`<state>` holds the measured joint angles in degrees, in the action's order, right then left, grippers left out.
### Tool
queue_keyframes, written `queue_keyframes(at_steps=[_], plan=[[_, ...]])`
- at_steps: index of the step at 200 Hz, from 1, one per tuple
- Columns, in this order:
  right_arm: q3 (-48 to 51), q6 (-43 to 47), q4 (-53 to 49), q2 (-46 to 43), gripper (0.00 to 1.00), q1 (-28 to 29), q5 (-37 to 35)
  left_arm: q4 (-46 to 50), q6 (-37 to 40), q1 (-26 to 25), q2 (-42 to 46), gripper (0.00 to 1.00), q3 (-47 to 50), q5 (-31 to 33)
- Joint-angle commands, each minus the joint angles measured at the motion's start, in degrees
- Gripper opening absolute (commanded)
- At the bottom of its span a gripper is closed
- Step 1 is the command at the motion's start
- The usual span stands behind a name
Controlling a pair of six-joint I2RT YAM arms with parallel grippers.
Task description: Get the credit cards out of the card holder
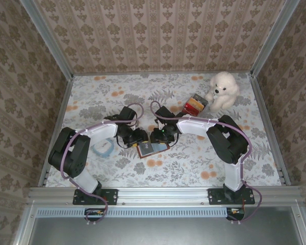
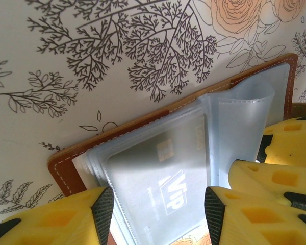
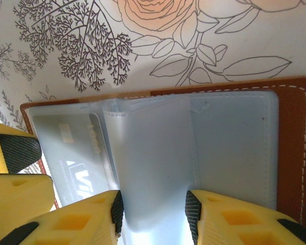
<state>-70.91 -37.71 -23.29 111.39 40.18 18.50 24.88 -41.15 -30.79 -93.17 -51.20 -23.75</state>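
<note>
Card holder point(image 2: 66, 168) sleeves point(image 3: 234, 148) floppy, slick; VIP card point(image 2: 166, 186) stiff, thin: pinch edge at sleeve mouth. Left hand point(image 2: 159, 209), right hand point(image 3: 154, 209) part-spread astride sleeves, hold unclear

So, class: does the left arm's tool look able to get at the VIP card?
Probably yes: the left tool straddles the VIP card, though a clear sleeve covers it.
</note>
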Motion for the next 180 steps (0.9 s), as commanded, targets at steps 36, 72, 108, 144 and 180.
queue_keyframes(at_steps=[36,72,108,144,180], plan=[[2.15,0.10,-2.73,2.93,0.43,0.25,-0.49,-1.04,-0.90,-0.59,-1.47,0.53,-2.14,-1.64],[2.27,0.07,-2.57,3.02,0.43,0.23,-0.30,-4.30,-2.62,-0.62,-2.00,0.53,-1.29,-4.80],[2.45,0.11,-2.42,2.98,0.43,0.25,-0.09,-6.74,-3.90,-0.59,-1.72,0.51,-0.59,-6.73],[2.23,0.49,-2.72,2.96,0.42,0.25,-0.55,-3.22,-2.72,-0.34,-0.80,0.48,-1.00,-3.64],[1.11,3.93,-5.79,2.60,0.44,0.92,-4.74,-2.15,-2.97,1.34,4.07,0.46,0.23,-1.67]])
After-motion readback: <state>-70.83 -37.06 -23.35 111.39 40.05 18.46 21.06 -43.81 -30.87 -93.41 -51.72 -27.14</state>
